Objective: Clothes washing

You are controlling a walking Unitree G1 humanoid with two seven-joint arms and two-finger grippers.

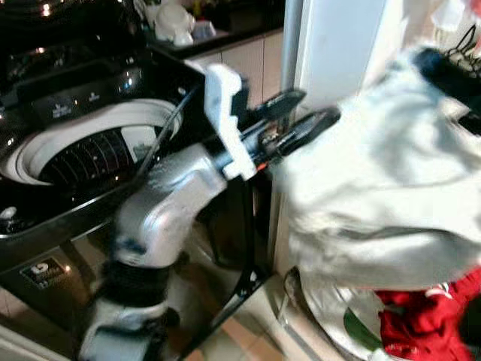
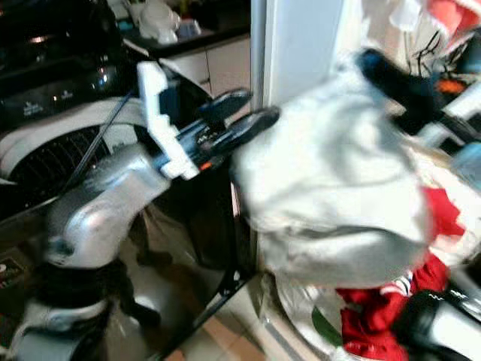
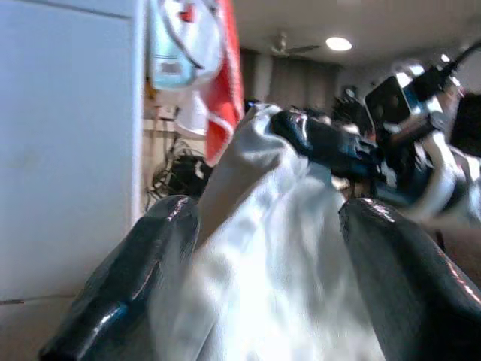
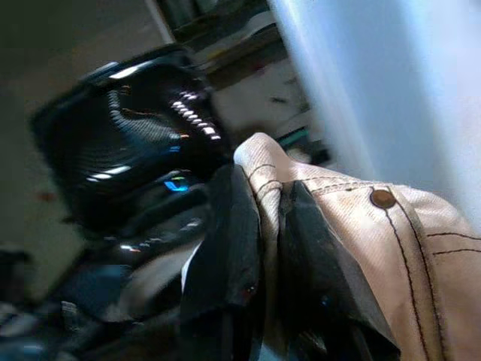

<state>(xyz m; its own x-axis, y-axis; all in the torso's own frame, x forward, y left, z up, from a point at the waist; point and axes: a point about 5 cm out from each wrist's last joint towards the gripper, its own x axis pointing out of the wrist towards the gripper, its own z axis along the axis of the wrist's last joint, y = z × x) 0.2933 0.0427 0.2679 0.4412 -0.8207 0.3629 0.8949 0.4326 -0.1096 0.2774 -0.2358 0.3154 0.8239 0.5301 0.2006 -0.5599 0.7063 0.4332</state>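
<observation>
**Garment held aloft beside the open washer**

Left gripper point(image 1: 304, 113), nearest the head camera, reaches out level from its silver arm; its two black fingers point(image 3: 135, 286) stand apart, with the pale garment point(image 1: 376, 173) just beyond them. They do not pinch the cloth, and the spread suggests they are about to take hold of it, not bearing its weight. Right gripper point(image 4: 267, 248) is clamped on a stitched, riveted edge of the garment, high up, so the cloth hangs free in a bundle clear of the floor. Washer point(image 1: 83, 150) sits just to the left, lid up and drum point(image 1: 90, 158) exposed, which is presumably why the garment is carried at rim height: it has yet to travel leftward over the opening. Red clothes point(image 1: 425, 320) lie below the garment in a basket point(image 1: 331, 331), apparently awaiting their turn. Counter point(image 1: 225, 34) behind carries white items.
</observation>
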